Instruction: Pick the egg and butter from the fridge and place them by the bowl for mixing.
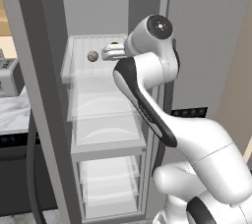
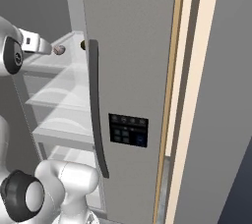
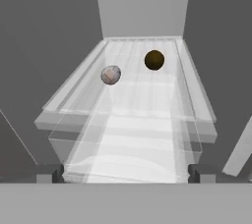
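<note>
Egg (image 3: 110, 75) on shelf, ahead of open claw (image 3: 126, 173)

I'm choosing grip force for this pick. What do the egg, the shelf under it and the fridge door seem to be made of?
Egg: a matt, pale, mottled shell, probably hard and brittle.
Shelf: clear glass or plastic; the shelves below show through it, and it carries soft highlights.
Fridge door: flat matt grey, like brushed metal or painted steel, though the rendering leaves that open.
</note>
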{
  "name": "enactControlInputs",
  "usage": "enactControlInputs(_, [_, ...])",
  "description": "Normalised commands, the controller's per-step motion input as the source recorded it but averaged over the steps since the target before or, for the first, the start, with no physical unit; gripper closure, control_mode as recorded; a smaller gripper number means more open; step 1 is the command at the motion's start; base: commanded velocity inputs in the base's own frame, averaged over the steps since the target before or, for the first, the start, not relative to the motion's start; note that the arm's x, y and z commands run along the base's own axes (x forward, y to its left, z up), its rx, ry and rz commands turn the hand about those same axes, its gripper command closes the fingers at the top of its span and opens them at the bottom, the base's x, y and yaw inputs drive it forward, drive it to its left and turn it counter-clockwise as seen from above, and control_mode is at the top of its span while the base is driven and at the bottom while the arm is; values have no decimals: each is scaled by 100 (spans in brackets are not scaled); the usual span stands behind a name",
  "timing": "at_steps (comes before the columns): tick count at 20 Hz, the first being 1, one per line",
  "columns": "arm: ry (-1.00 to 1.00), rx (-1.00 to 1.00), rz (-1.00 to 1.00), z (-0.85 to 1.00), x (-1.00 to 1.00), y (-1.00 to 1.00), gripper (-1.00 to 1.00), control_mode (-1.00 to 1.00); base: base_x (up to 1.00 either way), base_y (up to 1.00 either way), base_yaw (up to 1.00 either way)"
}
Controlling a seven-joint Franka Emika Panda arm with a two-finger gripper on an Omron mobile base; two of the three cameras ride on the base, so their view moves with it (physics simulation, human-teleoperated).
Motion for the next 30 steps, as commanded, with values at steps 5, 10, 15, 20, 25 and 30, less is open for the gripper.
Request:
enactControlInputs(5, [2, 0, 0, -7, 48, 17, -100, -100, 0, 0, 0])
enactControlInputs(10, [4, 0, 0, -3, 46, 26, -100, -100, 0, 0, 0])
enactControlInputs(15, [8, -1, 0, -7, 49, 25, -100, -100, 0, 0, 0])
enactControlInputs(20, [11, -4, 0, -23, 42, 13, -100, -100, 0, 0, 0])
enactControlInputs(25, [2, -3, 0, -33, 28, 0, -100, -100, 0, 0, 0])
enactControlInputs(30, [0, -2, 0, -16, 12, 0, -100, -100, 0, 0, 0])
